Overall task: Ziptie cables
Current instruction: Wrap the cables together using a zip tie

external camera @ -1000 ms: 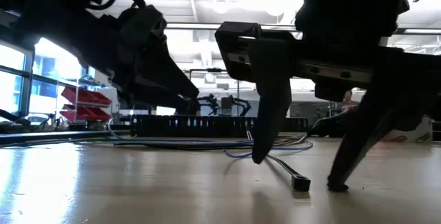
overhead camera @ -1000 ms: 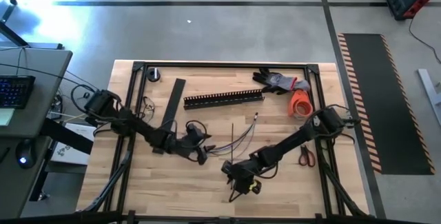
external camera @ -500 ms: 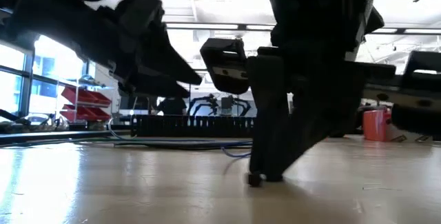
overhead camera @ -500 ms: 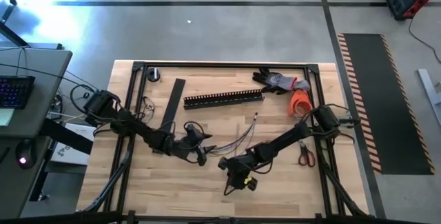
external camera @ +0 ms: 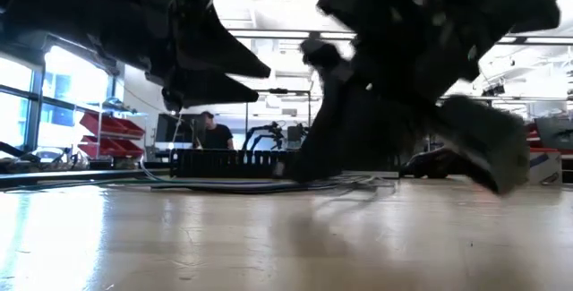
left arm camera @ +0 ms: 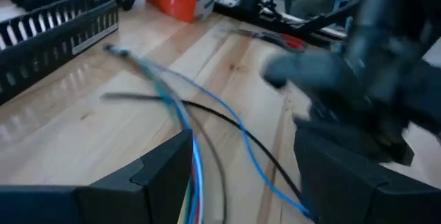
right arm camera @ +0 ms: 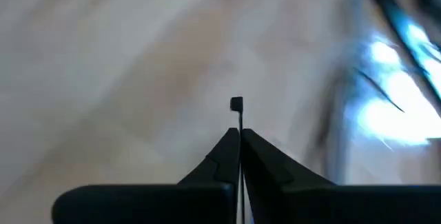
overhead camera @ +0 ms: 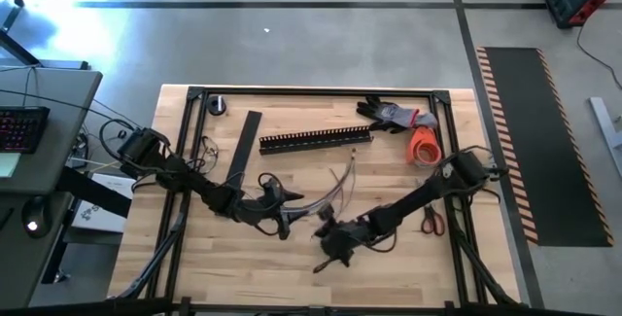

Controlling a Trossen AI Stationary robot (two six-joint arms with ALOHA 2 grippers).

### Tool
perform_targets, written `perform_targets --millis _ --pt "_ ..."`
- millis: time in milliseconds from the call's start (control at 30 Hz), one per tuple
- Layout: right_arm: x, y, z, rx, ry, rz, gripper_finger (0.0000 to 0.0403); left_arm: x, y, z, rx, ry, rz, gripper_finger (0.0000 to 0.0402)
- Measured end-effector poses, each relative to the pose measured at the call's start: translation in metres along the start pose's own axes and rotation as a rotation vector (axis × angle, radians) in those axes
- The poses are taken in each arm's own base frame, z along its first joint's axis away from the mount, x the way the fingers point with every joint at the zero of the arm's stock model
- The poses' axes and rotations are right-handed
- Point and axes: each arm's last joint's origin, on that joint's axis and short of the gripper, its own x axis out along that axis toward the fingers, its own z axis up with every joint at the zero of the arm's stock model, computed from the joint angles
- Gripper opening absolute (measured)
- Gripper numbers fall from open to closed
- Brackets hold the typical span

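Right gripper (right arm camera: 240, 141): fingers clamped on the ziptie (right arm camera: 237, 114), its small head poking out just past the tips, above the wooden table (overhead camera: 408, 267).
Left gripper (left arm camera: 241, 176): fingers spread wide, holding nothing, straddling the cables (left arm camera: 186, 114).
Cables: fanned across mid-table, between both arms, near the black slotted channel (overhead camera: 316, 140).

Both arms are dark, jointed tubes draped with looping black hoses, the left arm (overhead camera: 199, 188) rising from a blocky black base at nine o'clock of the table and the right arm (overhead camera: 418, 202) from three o'clock, each ending in two wedge-shaped black fingers (right arm camera: 226, 156).
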Motion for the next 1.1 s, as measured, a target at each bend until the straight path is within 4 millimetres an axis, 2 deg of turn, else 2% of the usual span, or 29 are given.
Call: perform_targets --millis 167,367,533,733,867,1100 --pt "-0.035 -0.005 -0.012 0.245 -0.102 -0.116 0.0 0.002 -0.006 0.005 -0.003 -0.003 -0.049 0.0236" --pt "-0.065 0.004 -0.03 0.473 -0.26 -0.248 0.0 0.007 -0.018 0.018 0.07 -0.03 -0.108 0.0236" --pt "-0.076 0.013 -0.048 0.618 -0.358 -0.359 0.0 0.014 -0.022 0.013 0.236 -0.023 -0.132 0.0236" --pt "-0.086 0.011 -0.064 0.76 -0.494 -0.417 0.0 0.044 -0.007 -0.008 0.196 -0.096 -0.194 0.0236" --pt "-0.094 0.003 -0.065 0.861 -0.61 -0.43 0.0 0.061 0.002 -0.011 0.139 -0.203 -0.208 0.0236" --pt "-0.088 -0.006 -0.059 0.861 -0.617 -0.416 0.0 0.088 -0.004 -0.002 0.194 -0.254 -0.25 0.0236"
